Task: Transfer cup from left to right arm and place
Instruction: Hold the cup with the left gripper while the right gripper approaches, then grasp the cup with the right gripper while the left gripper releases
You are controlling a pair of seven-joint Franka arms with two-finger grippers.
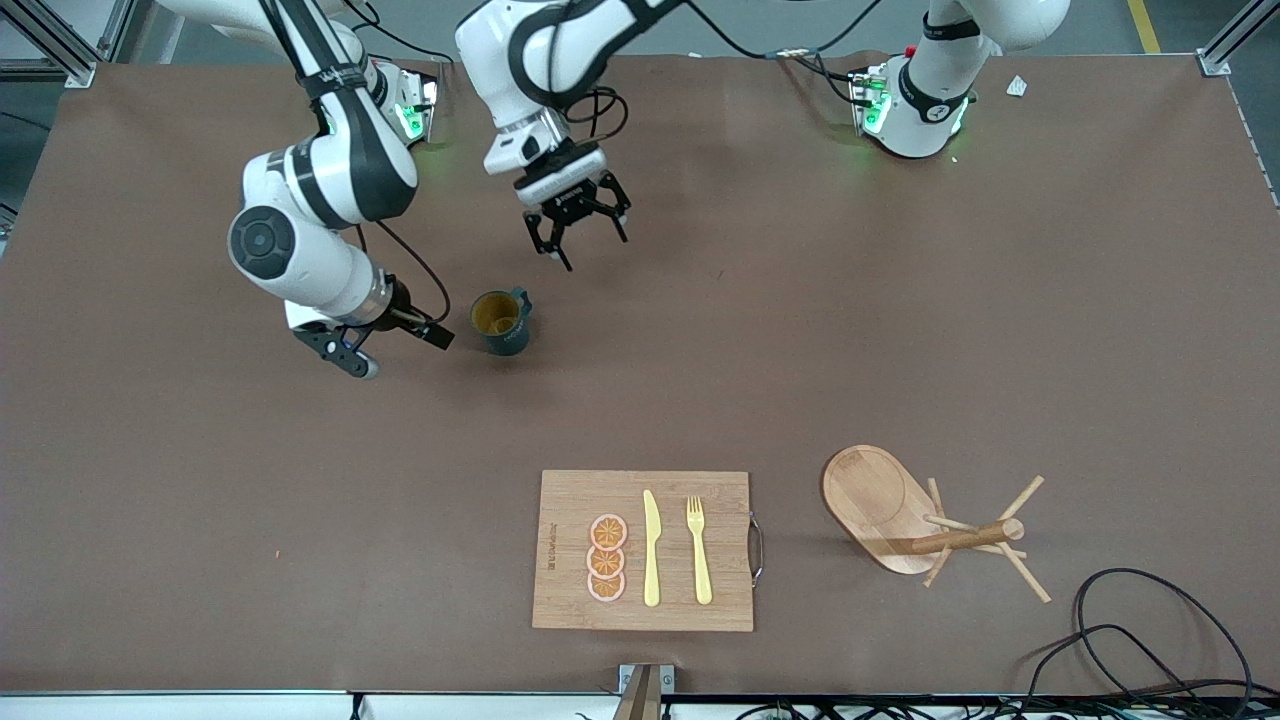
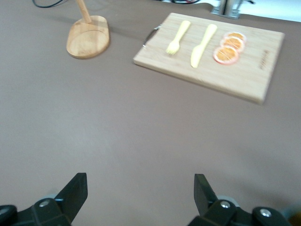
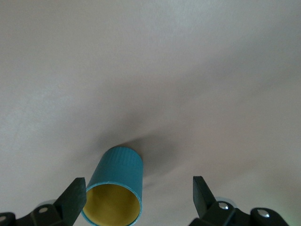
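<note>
Bamboo board (image 1: 642, 550); ribbed cup (image 1: 501, 321) upright, seemingly released.

In your right wrist view the cup (image 3: 115, 188) is cut off at 6 o'clock; its handle is hidden, and both gripper fingers are clipped.

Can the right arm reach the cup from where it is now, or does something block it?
Probably yes. The right gripper is open beside the cup, which stands upright on the bare table with nothing between them. The left gripper, also open, hangs above the table close to the cup and might crowd the approach.
</note>
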